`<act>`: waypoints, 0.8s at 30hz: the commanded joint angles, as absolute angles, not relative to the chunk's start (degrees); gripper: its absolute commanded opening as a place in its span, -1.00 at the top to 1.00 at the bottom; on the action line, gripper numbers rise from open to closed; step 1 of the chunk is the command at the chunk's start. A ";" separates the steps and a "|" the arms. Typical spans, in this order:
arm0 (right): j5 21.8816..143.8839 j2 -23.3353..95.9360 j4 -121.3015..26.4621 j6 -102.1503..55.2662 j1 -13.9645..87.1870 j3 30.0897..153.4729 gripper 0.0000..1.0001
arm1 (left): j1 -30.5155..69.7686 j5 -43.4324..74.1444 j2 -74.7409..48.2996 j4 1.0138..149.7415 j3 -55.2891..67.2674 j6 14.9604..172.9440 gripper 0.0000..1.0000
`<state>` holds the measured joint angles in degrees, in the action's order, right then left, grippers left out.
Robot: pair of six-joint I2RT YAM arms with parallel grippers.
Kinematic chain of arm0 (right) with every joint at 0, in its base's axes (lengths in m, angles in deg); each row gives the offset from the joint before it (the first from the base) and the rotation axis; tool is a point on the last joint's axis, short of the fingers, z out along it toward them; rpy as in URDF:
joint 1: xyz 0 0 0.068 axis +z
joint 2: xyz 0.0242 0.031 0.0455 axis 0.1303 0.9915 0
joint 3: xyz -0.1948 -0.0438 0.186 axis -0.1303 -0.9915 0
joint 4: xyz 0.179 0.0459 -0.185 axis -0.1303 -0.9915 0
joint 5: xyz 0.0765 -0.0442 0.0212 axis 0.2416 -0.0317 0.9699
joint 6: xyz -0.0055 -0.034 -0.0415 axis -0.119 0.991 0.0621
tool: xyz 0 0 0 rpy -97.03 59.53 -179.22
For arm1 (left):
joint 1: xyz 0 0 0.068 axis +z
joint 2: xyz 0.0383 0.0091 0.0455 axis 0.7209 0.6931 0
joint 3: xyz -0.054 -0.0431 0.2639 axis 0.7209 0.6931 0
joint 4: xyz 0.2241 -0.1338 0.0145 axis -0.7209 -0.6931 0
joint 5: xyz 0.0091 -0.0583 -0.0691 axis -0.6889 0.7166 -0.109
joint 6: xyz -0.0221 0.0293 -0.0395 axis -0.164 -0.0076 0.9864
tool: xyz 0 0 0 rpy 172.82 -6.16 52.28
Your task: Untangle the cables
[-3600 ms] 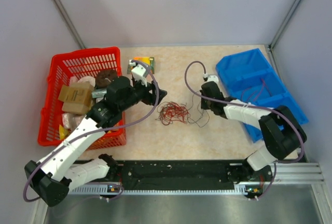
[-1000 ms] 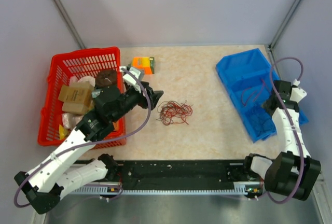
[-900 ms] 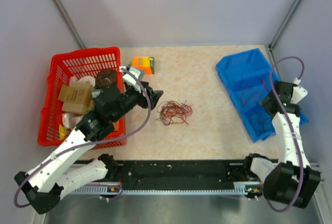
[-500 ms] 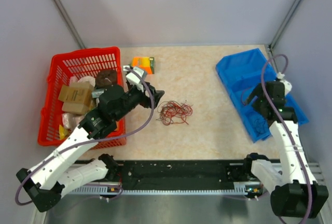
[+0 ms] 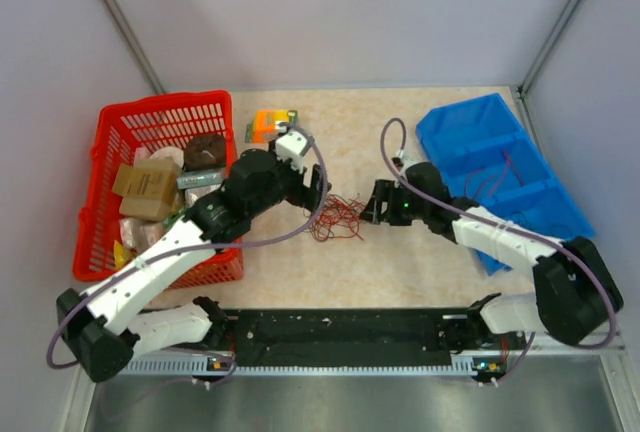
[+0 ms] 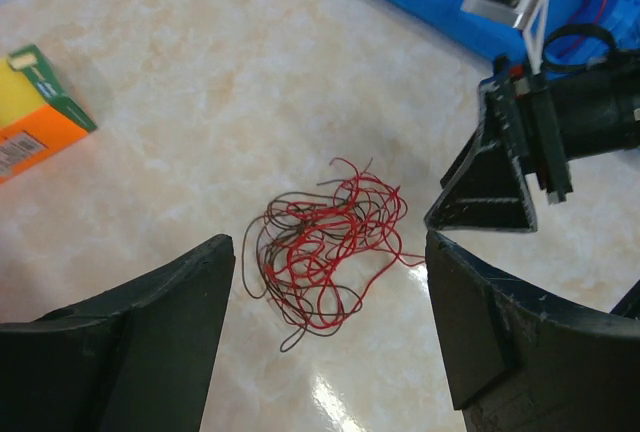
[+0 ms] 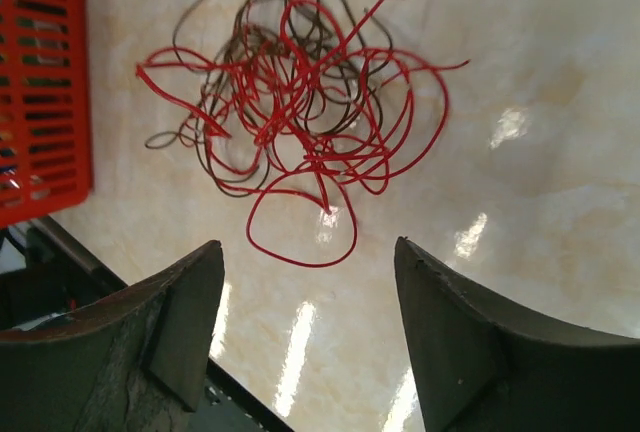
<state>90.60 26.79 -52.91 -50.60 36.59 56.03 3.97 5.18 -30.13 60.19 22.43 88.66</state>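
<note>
Cables [image 5: 336, 217]: on the surface [image 5: 400, 267], flanked by both claws.
Left claw [image 5: 318, 192]: spread apart, gripping nothing.
Right claw [image 5: 374, 202]: spread apart, gripping nothing.

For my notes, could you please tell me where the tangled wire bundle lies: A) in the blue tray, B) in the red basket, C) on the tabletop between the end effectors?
C: the cables lie on the table between the left end effector and right end effector.

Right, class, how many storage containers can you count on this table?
2. A red basket stands on the left with boxes inside, and a blue divided tray lies on the right. No others are visible.
</note>
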 commanded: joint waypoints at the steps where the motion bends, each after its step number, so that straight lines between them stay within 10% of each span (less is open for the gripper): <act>1: 87.72 33.34 -43.67 -48.79 40.71 59.39 -0.24 | 3.67 10.78 -19.83 53.86 15.59 89.75 -0.62; 15: 83.41 33.37 -36.74 -48.09 41.23 55.89 0.06 | 3.76 7.64 -9.17 45.79 10.23 94.05 -0.24; 24: 87.37 36.59 -34.25 -43.97 44.83 63.15 -0.08 | 3.94 -0.29 -26.03 61.93 22.87 93.19 -0.25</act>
<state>86.95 33.59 -35.80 -47.61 42.03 56.42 4.00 3.59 -17.76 52.08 18.78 93.18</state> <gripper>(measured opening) 0.532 0.614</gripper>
